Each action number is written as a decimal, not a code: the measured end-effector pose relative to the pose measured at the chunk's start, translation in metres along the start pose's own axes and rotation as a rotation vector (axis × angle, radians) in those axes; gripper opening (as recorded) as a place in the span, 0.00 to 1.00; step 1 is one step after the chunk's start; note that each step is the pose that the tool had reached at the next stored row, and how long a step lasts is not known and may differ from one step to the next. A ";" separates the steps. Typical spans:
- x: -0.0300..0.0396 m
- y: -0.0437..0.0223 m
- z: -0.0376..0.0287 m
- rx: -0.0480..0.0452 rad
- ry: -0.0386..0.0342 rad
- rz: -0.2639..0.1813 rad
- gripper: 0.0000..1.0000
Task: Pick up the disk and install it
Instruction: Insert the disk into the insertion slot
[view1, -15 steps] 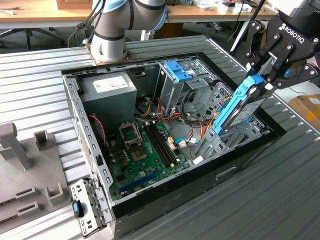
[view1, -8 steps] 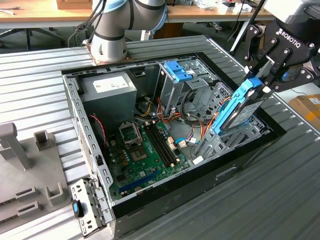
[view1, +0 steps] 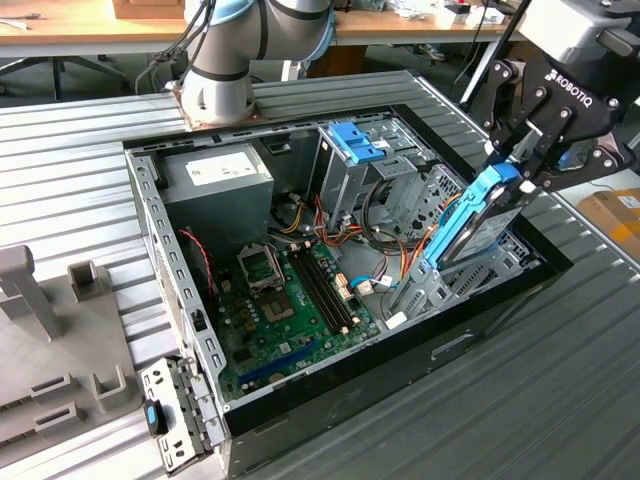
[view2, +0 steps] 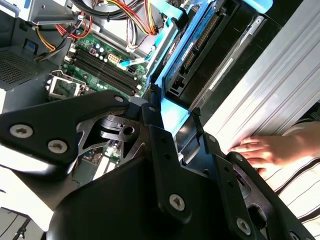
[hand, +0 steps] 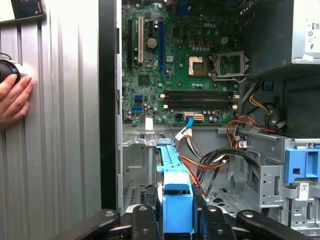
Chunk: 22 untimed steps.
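1. Firmly, the disk is gripped by the hand. The hand is closed on the blue carrier at the disk's upper end, at the exterior view's right.
2. In the first wrist view, black fingers are seen pressed against both sides of that blue end, with no gap showing.
3. The disk is held on edge and tilted. Its upper end is raised above the rim of the open computer case, and its lower end is lowered into the metal bay at the case's right end in the exterior view. Whether it is fully seated there cannot be told.
4. The green motherboard is laid flat on the case floor, to the exterior view's left of the disk, with orange and red cables bunched between them.
5. An upright drive cage topped by a blue latch is placed at the far side of the case. The grey power supply is set in the far left corner.
6. The case is carried on a ribbed grey tabletop.
7. A person's fingers are rested flat on that tabletop, just outside the case wall nearest the disk and apart from it.
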<state>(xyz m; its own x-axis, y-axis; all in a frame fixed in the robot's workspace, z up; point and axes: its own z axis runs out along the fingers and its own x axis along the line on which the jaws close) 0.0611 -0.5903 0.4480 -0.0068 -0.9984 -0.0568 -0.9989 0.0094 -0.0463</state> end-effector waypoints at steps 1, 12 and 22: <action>0.0000 -0.0002 0.0013 0.0000 0.0000 0.000 0.36; 0.0009 0.0004 0.0155 0.0001 0.0000 0.000 0.36; 0.0018 0.0011 0.0318 0.0001 -0.0002 0.000 0.36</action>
<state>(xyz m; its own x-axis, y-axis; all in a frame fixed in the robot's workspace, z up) 0.0614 -0.5903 0.4161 -0.0068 -0.9984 -0.0569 -0.9989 0.0095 -0.0464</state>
